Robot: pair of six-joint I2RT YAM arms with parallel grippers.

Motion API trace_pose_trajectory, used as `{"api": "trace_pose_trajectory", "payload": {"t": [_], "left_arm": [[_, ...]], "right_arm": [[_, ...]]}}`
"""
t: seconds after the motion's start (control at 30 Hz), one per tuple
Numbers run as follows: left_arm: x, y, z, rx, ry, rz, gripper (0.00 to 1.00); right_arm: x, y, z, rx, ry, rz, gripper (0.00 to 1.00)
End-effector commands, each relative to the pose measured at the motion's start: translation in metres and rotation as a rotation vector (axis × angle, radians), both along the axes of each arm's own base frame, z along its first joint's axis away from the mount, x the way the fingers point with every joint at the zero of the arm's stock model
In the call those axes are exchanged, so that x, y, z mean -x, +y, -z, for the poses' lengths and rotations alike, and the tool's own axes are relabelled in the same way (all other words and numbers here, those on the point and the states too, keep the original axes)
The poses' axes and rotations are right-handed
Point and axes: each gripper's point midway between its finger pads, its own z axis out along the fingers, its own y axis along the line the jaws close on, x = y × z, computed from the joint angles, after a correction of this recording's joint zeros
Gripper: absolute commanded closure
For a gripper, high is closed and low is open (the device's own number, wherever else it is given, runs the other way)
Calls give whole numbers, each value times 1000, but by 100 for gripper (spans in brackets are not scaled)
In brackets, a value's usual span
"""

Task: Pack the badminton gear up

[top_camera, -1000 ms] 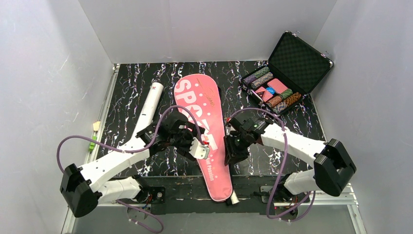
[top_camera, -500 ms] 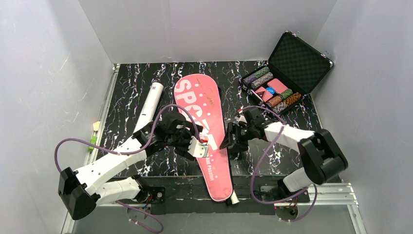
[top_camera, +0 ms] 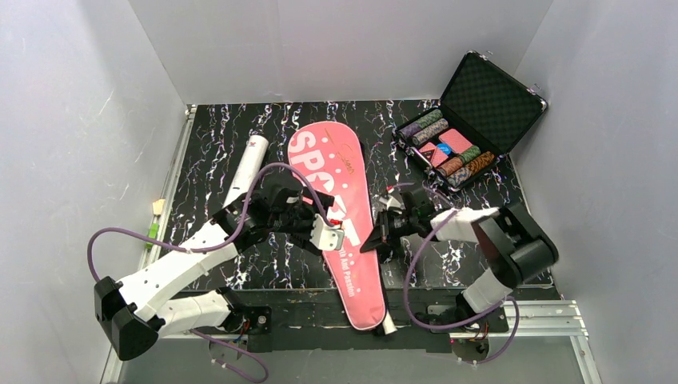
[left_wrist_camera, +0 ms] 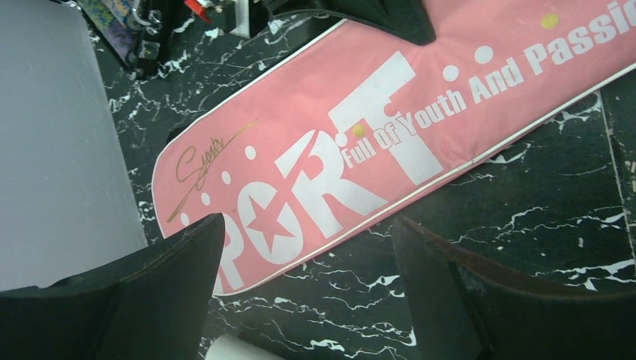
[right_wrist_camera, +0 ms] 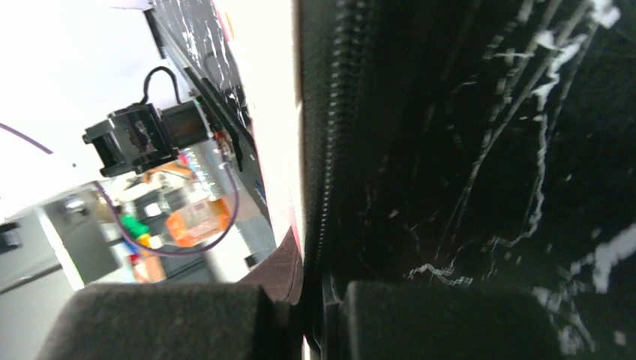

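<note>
The racket bag (top_camera: 332, 172) lies along 11-to-5 o'clock, wide head at 11. The left hand (left_wrist_camera: 307, 225) gapes wide above it. The right hand (top_camera: 377, 238) pinches its zip edge.

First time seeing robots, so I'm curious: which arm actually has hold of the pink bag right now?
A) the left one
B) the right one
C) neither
B: the right end effector is pinched shut on the zip edge of the pink bag, while the left end effector hangs open above it with nothing between its fingers.
</note>
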Motion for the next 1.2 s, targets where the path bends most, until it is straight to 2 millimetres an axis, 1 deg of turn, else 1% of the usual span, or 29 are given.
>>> {"api": "trace_pose_trajectory", "payload": {"t": [0.0,0.07,0.13,0.17,0.2,0.27,0.33,0.37,0.47,0.57,0.67,0.73,0.83,0.93,1.1,1.17], "left_arm": [[-6,-6,-29,50,-34,-16,18],[-8,-7,-35,65,-36,-29,18],[-10,-8,-41,86,-30,-52,18],[-11,-8,-46,103,-33,-62,18],[-13,-8,-53,125,-38,-77,19],[-21,-7,-71,185,-60,-119,20],[-28,-4,-89,239,-82,-154,20],[-30,-3,-98,261,-98,-165,20],[-29,1,-107,285,-133,-166,20],[-25,6,-102,280,-132,-169,20],[-20,12,-93,275,-116,-184,20],[-19,16,-91,282,-120,-194,20],[-16,21,-89,282,-130,-201,20],[-15,24,-86,269,-151,-194,20],[-18,24,-91,270,-164,-199,19],[-19,24,-87,254,-153,-205,17]], "right_arm": [[-35,0,-71,26,-297,-16,99],[-47,-8,-104,98,-417,-24,99],[-54,-17,-133,195,-529,-41,99],[-57,-21,-147,256,-603,-52,99],[-57,-23,-156,322,-670,-69,99],[-58,-27,-179,488,-822,-114,99],[-55,-32,-186,653,-923,-175,99],[-57,-35,-189,736,-977,-192,99],[-58,-38,-194,845,-1066,-225,99],[-59,-42,-203,877,-1130,-250,99],[-58,-44,-214,908,-1208,-284,99],[-55,-45,-219,914,-1220,-290,99],[-53,-47,-219,942,-1229,-299,99],[-53,-50,-218,1022,-1277,-335,99],[-52,-48,-220,1088,-1326,-334,99],[-53,-47,-222,1102,-1348,-314,99]]}}
